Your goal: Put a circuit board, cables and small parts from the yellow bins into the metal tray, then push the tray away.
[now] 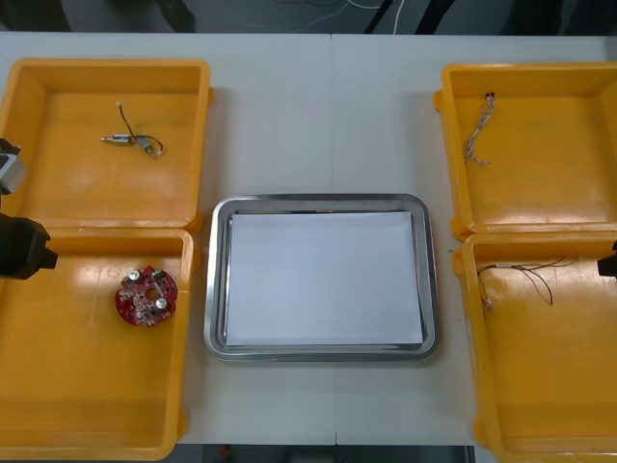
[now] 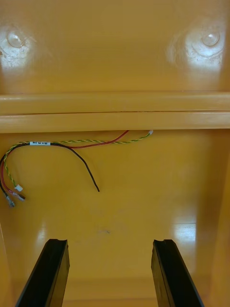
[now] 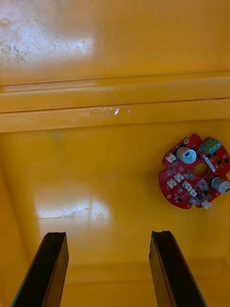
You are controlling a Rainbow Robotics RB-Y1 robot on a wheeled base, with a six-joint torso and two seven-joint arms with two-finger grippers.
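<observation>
The red circuit board (image 1: 147, 296) lies flat in the near left yellow bin (image 1: 87, 405); light, stiff, probably fragile, best pinched by its rim. The left gripper (image 3: 109, 235) hovers nearby, jaws apart; the right gripper (image 2: 109, 241), likewise spread, faces cables (image 2: 40, 143).

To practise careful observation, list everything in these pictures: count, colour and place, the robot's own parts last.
table: one, light, under everything.
yellow bins: four, two at each side of the table.
metal tray: one, shiny rim, white inside, between the bins.
circuit board: one, red, near left bin.
small metal part: one, silvery, far left bin, black cable beside it.
twisted cable: one, pale, far right bin.
cable bundle: one, red, yellow, black, near right bin.
left gripper: black fingers open, above near left bin.
right gripper: black fingers open, above near right bin.
</observation>
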